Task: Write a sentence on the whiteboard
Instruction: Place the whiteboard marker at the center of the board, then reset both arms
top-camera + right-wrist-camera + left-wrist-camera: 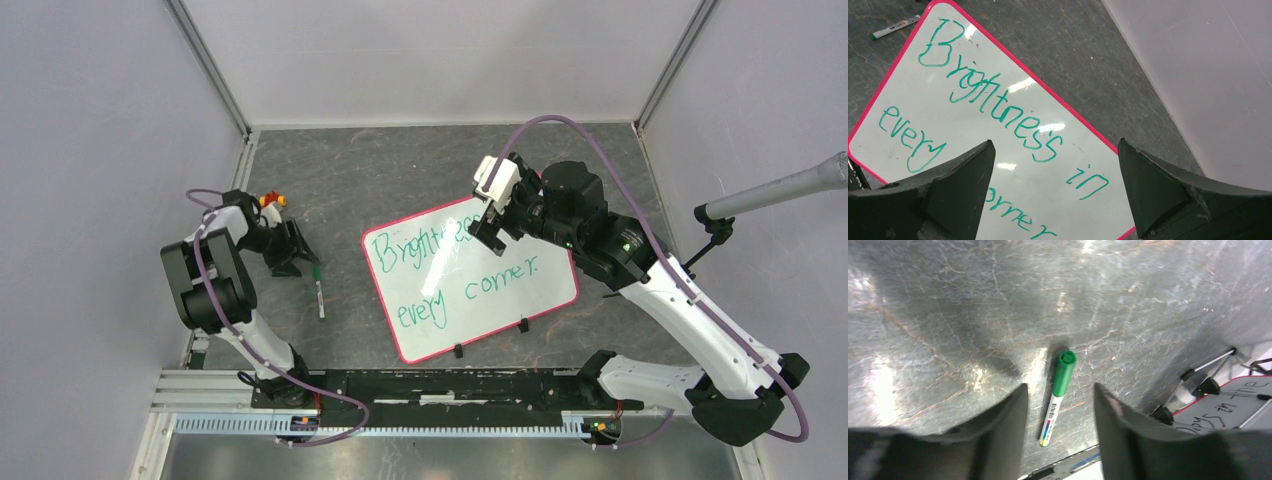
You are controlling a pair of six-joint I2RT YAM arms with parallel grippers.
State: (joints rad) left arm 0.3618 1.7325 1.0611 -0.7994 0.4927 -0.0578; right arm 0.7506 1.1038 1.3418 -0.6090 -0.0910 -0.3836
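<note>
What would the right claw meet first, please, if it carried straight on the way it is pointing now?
Probably the back wall: the open right claw aims out over the whiteboard, past its far edge. Nothing shows in between, though depth is unclear.

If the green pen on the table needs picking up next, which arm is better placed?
Probably the left: the left gripper is open right by the marker, which its wrist view frames between its jaws. The right gripper hangs open over the whiteboard, farther off.
</note>
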